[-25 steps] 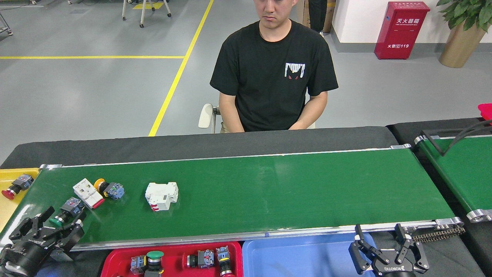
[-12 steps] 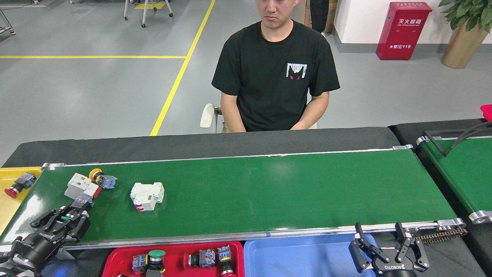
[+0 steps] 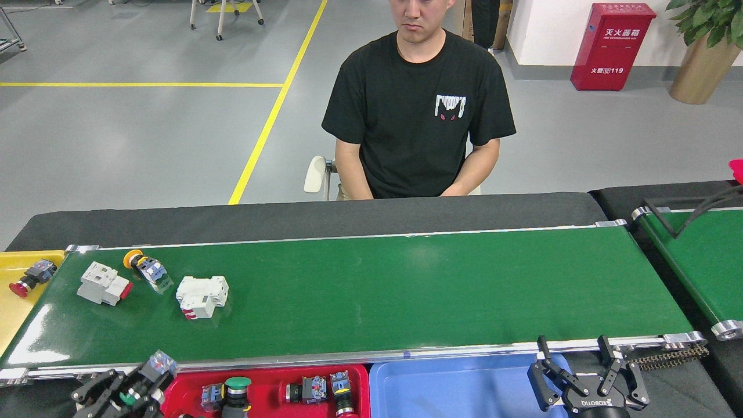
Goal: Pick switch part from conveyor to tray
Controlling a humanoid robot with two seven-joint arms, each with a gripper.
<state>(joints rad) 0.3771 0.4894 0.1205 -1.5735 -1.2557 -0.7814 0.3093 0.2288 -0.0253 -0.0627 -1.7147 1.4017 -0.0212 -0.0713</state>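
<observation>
Gripping a green push-button switch [image 3: 145, 380] in its fingers, the left gripper [image 3: 130, 392] is hanging beside the red tray [image 3: 267, 377], already holding several switches, while three parts are lying on the conveyor [image 3: 406, 290] and the right gripper [image 3: 586, 371] is waiting with fingers open.

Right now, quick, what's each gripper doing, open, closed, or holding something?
Left gripper: closed on a green push-button switch, over the red tray's left end.
Right gripper: open, empty, by the blue tray.
</observation>
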